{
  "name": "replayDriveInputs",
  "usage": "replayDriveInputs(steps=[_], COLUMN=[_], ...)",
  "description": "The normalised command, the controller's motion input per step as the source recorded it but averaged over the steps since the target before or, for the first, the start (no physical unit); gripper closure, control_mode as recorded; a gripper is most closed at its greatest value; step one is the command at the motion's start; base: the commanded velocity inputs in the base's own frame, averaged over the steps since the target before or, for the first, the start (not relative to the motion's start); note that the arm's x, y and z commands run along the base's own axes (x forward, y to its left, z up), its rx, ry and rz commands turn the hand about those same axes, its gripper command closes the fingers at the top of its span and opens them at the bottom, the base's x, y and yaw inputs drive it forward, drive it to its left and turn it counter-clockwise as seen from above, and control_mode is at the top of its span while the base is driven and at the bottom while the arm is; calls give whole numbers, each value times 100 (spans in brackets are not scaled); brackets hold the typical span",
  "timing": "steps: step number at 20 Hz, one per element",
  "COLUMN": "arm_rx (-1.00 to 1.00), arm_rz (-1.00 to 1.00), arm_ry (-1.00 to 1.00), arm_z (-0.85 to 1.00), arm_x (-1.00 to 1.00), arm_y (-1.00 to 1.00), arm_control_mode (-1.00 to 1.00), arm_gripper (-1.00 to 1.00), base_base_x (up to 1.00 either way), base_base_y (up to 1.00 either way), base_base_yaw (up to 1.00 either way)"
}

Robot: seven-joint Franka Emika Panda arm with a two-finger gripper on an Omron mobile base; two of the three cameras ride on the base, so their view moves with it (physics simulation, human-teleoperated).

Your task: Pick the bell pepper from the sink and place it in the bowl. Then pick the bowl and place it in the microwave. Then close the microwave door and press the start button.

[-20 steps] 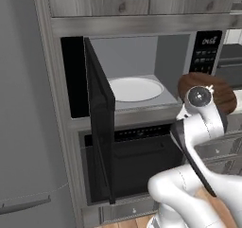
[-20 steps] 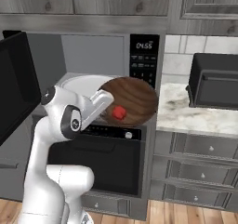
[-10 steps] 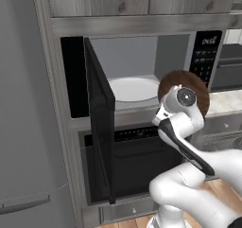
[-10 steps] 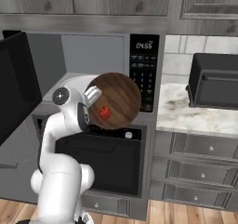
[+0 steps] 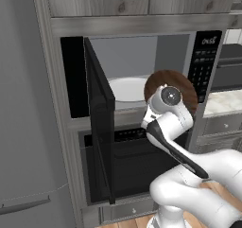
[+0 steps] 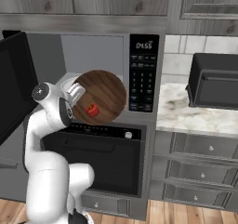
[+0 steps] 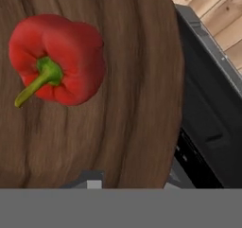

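- The gripper (image 6: 78, 92) pinches the rim of the bowl (image 6: 101, 96), which is tilted steeply on edge in front of the microwave (image 6: 93, 65) opening.
- The bell pepper (image 7: 56, 59) lies against the bowl's inside.
- The white turntable plate (image 5: 126, 89) sits inside the microwave.
- The microwave door (image 5: 98, 123) stands open to the left.
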Motion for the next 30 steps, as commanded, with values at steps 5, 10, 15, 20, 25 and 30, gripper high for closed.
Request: replayDriveInputs(steps=[5,10,15,20,25,30], arm_rx=[-20,-15,-17,-17,-5,-10], arm_rz=[19,35,32,10,24,32], arm_ry=[0,2,5,11,28,18], arm_z=[26,28,47,76,17,0], arm_x=[-6,7,0,21,83,80], arm_y=[7,1,0,0,-3,-4], arm_control_mode=[-100,-100,-100,-100,-100,-100], arm_gripper=[100,100,100,100,100,100], base_base_x=[0,0,0,0,0,0], base_base_y=[0,0,0,0,0,0], base_base_yaw=[0,0,0,0,0,0])
